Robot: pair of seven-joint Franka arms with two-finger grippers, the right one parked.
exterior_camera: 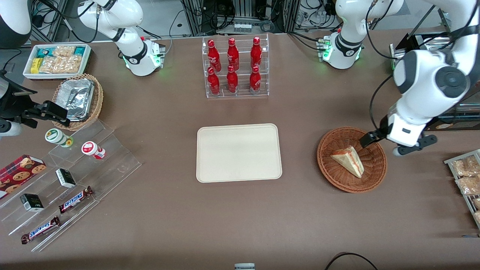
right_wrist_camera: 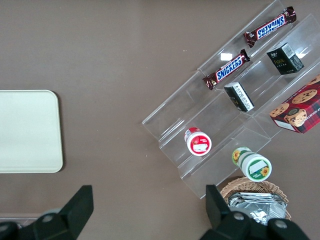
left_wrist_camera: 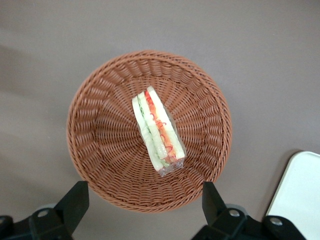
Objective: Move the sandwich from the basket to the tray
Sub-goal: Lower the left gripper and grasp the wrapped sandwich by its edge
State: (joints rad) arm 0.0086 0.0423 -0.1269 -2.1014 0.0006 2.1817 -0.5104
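My gripper (left_wrist_camera: 142, 205) hangs spread wide above the basket (left_wrist_camera: 100, 150), holding nothing. The sandwich (left_wrist_camera: 157, 131) lies on edge mid-basket; I should turn my fingers (left_wrist_camera: 75, 200) across its narrow sides before descending. The tray (exterior_camera: 239, 152) sits bare at the brown table's (exterior_camera: 240, 217) centre, with a bottle rack (exterior_camera: 236, 67) toward the farther edge.

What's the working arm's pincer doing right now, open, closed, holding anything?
Left pincer: open, holding nothing, hovering above the basket with the sandwich lying in it, untouched.
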